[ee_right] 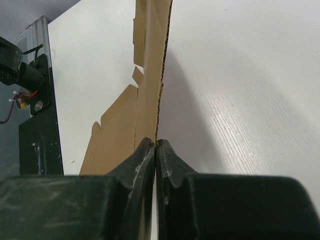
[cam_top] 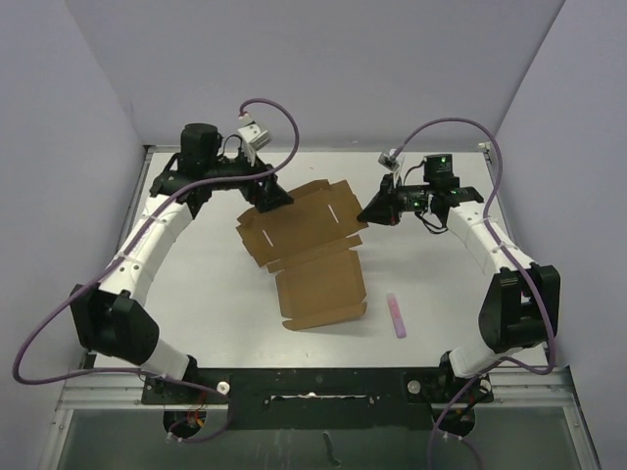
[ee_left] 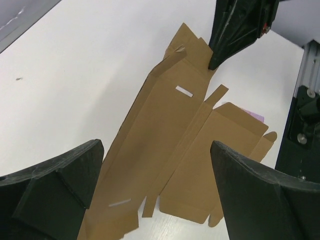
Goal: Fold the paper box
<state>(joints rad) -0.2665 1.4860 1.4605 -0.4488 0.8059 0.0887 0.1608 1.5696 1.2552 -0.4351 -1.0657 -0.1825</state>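
Over the table the paper box was held up at a slant (folding barely begun), the right hand pinching its edge, the left hand spread wide, empty.

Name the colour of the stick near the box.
Pink stick; best seen in the top view.

in the left wrist view the pink stick showed only as a thin sliver past the far edge of the paper box; the rest was hidden behind the cardboard. the box's near end ran off the bottom edge there, which also cut off the fingers of the left gripper. the right gripper was cropped at the top. in the right wrist view its closed jaws covered the pinched strip of cardboard. from above, the left gripper hid part of the box's far edge.
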